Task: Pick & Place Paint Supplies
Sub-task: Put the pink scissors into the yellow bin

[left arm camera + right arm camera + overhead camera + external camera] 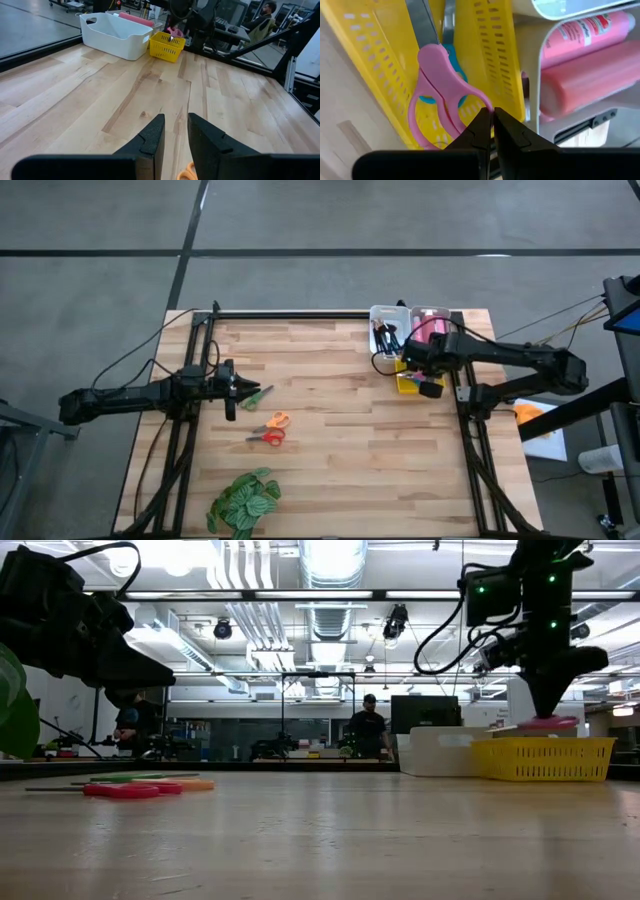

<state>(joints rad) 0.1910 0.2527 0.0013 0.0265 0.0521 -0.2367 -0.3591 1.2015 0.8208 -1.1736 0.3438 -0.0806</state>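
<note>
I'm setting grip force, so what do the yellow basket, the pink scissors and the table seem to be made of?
Yellow basket: likely moulded plastic, slotted walls, slight gloss.
Pink scissors: smooth plastic-looking handles; grey blades, probably metal.
Table: wood, glued strips with visible grain, satin sheen.

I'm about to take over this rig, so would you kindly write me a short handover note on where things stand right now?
Right hand: shut on the pink scissors, over the yellow basket at the table's far right; blue scissors lie in the basket.
Left hand: part open and empty, low over the table's left side beside the green scissors.
Done: pink tubes lie in the white bin; the other white bin holds dark items.
Left: release the pink pair, then collect the green, orange scissors and red scissors.
</note>
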